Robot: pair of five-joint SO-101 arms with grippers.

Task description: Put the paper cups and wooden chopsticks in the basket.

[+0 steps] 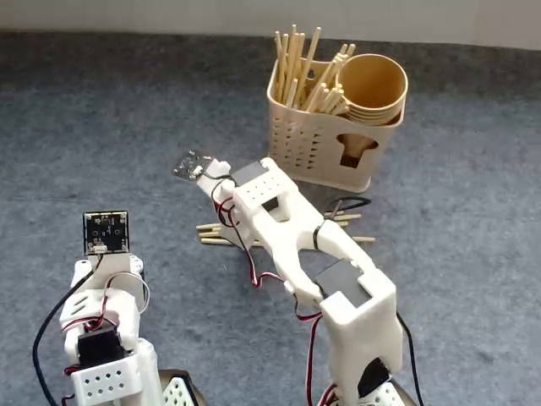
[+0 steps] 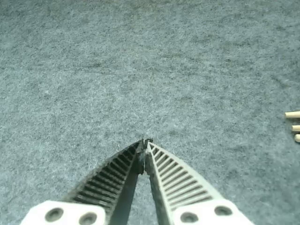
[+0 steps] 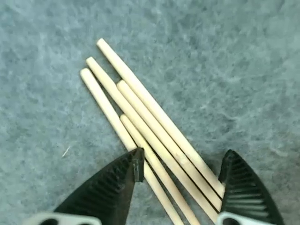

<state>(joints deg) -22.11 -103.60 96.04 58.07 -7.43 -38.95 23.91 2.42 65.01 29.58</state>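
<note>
Several wooden chopsticks lie side by side on the grey carpet. My right gripper is open just above them, with most of the bundle lying between its two jaws. In the high view the right arm stretches over these chopsticks, whose ends stick out on both sides of it. The cream basket stands at the back, holding stacked paper cups and many upright chopsticks. My left gripper is shut on nothing above bare carpet, near the front left.
The left arm sits at the front left, apart from the right arm. A few chopstick ends show at the edge of the left wrist view. A black cable loops out from the right arm in front of the basket.
</note>
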